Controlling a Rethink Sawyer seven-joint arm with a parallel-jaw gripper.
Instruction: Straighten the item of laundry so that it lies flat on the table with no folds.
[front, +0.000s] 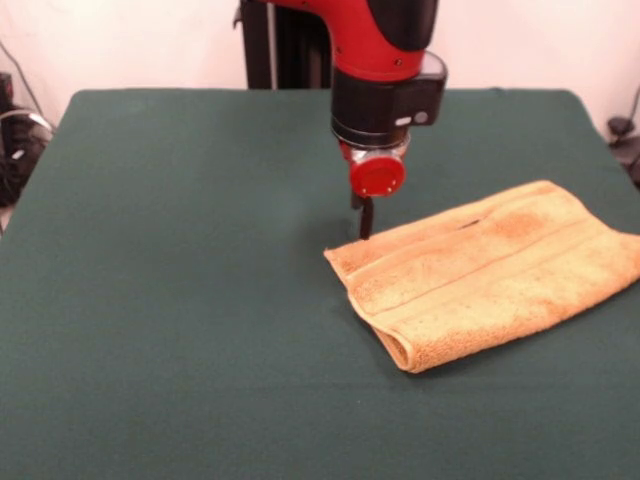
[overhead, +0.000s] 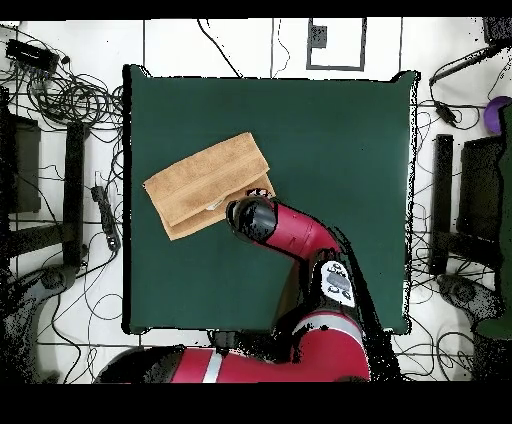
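Observation:
The orange-tan towel (front: 490, 270) lies on the right part of the green table (front: 180, 250), doubled over, with a rounded fold at its near left end and a border band along it. My gripper (front: 365, 225) is down at the towel's far left corner, its dark tip touching the towel's edge. The towel lies low on the table and no part is lifted. In the overhead view the towel (overhead: 200, 185) sits at the table's (overhead: 340, 140) upper left, and the arm's wrist (overhead: 252, 217) covers the gripper at the towel's lower right corner. The white tag is visible in the overhead view.
The towel's right end reaches close to the table's right edge in the front view. Cables (overhead: 70, 100) and stands (overhead: 445, 200) lie on the floor round the table. The robot's pedestal (front: 290, 45) stands behind the far edge.

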